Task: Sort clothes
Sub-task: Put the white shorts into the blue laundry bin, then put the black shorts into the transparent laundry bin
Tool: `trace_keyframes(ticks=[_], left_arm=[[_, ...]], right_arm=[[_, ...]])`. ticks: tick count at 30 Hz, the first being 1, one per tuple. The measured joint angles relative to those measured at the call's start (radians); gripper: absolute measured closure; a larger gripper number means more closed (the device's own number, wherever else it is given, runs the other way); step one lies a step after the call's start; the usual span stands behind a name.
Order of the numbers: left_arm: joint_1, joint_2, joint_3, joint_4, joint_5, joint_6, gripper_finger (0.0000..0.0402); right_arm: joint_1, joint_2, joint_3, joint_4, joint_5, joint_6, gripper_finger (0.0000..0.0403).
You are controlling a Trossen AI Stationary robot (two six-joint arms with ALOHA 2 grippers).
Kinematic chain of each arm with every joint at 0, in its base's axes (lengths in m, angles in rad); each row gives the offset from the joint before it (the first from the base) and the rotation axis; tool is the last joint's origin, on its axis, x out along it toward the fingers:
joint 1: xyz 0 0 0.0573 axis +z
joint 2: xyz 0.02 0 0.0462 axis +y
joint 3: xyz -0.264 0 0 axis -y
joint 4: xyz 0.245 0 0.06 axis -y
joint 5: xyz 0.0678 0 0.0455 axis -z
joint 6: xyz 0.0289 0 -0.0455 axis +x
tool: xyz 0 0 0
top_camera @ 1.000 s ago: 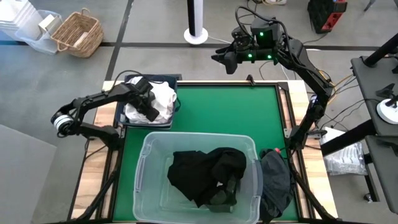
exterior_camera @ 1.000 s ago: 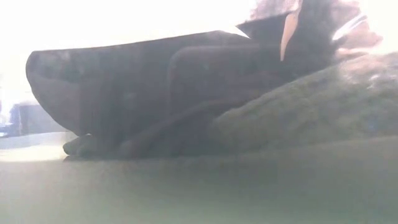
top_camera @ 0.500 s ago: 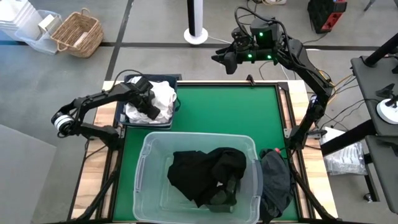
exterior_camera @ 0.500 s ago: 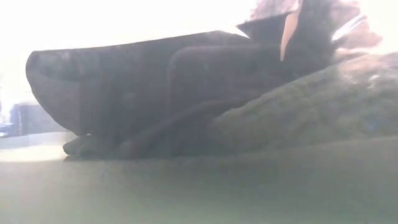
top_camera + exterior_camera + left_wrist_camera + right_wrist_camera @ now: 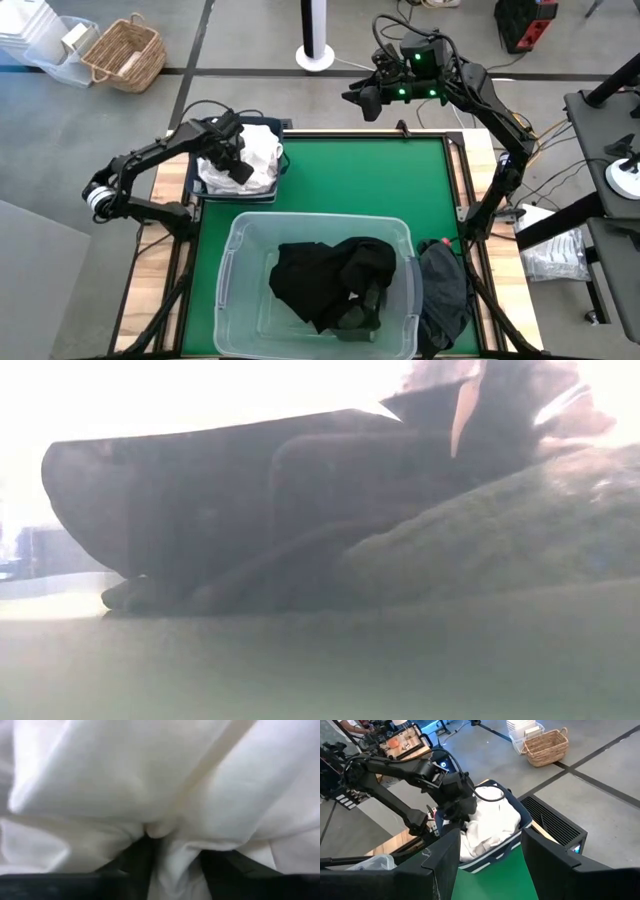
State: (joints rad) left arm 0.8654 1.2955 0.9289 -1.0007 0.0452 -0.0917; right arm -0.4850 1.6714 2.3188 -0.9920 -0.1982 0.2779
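Looked well advanced, as far as could be judged; several white clothes point(image 5: 258, 157) lay heaped in the navy bin point(image 5: 196, 190) at the left rear corner of the table point(image 5: 340, 180), while dark clothes point(image 5: 330, 278) (black, with a greenish piece near the front) filled the clear tub point(image 5: 232, 250) at the front centre. Sorted by colour, it seemed: whites to the bin, darks to the tub.

Left gripper point(image 5: 236, 165) hung right over the white heap, fingers point(image 5: 137, 865) a little spread and pressed into the cloth folds in the left wrist view; gripped nothing that could be seen (probably a release of a white piece onto the pile, but this only as a guess). Right gripper point(image 5: 366, 97) waited high beyond the rear edge of the table, jaws parted, empty; watched from there the bin and the left arm.

Remaining work: one dark grey garment point(image 5: 444, 288) draped over the front right edge of the table, just beside the tub and outside it; most likely belonged with the darks. No other loose cloth on the green mat. Low view blocked by dark fabric close to the lens, so nothing more could be told from it.

Whether the darks in the tub were the sorted pile or the unsorted stock could not be decided.
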Motion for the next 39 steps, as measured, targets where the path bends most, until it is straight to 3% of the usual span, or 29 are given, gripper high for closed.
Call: trace_keyframes(ticks=[8,24,28,32,39], left_arm=[[0.0,-0.001,0.126,-0.146,0.007,0.036,0.0198],[0.0,-0.005,0.344,-0.323,-0.036,0.083,0.0191],[0.0,-0.019,0.428,-0.328,-0.035,0.083,0.0191],[0.0,-0.054,0.532,-0.317,-0.035,0.087,0.0191],[-0.008,-0.183,0.671,-0.136,0.009,0.126,0.0191]], right_arm=[[0.0,0.0,0.0,0.0,0.0,0.0,0.0202],[0.0,-0.014,-0.001,-0.039,0.0,-0.009,0.0202],[0.0,-0.056,-0.001,-0.147,0.018,-0.036,0.0202],[0.0,-0.105,0.0,-0.342,0.131,-0.045,0.0202],[0.007,-0.165,0.0,-0.562,0.198,0.053,0.0202]])
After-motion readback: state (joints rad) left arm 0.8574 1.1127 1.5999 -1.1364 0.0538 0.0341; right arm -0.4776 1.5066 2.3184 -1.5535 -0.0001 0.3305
